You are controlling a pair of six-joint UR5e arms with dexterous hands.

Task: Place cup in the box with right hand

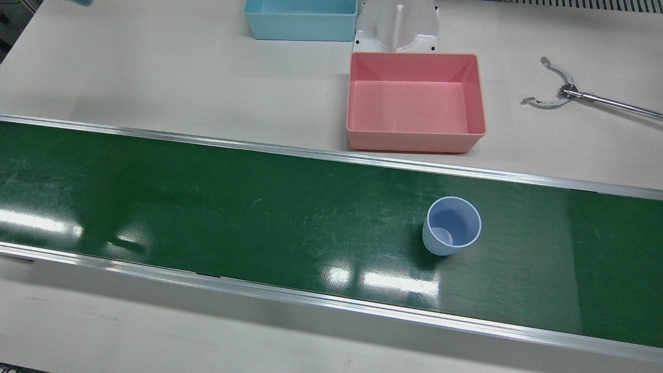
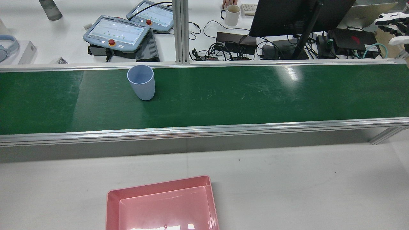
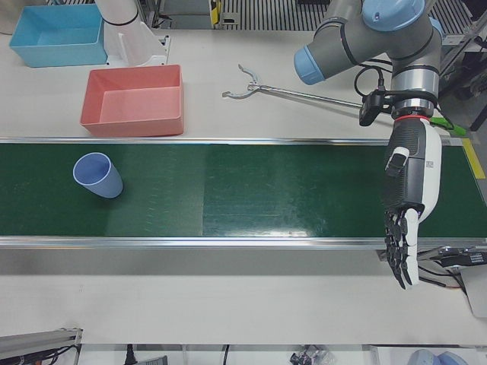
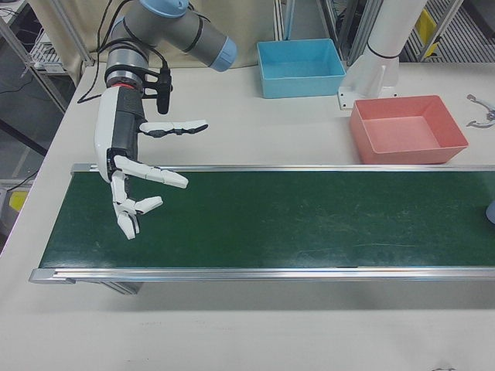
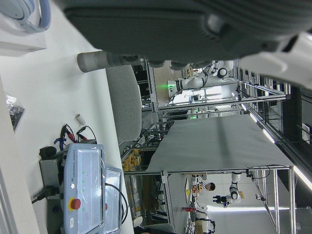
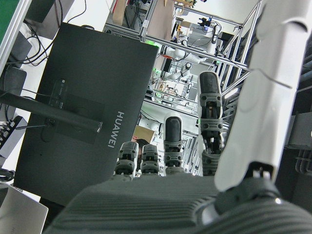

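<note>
Fingers (image 4: 151, 176) of the white right hand (image 4: 124, 166) are spread apart and hold nothing above the green belt's end. The pale blue plastic cup (image 1: 451, 225) stands upright on the belt, well apart, near the empty pink rectangular plastic box (image 1: 414, 101) on the counter (image 1: 155, 77).

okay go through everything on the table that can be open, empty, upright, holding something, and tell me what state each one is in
cup: upright on the green belt, empty, free of both hands
pink box: empty, open top, beside the belt
blue box: open top, nothing seen inside
right hand: open, holding nothing
left hand: open, holding nothing
tongs: lying open on the table
</note>
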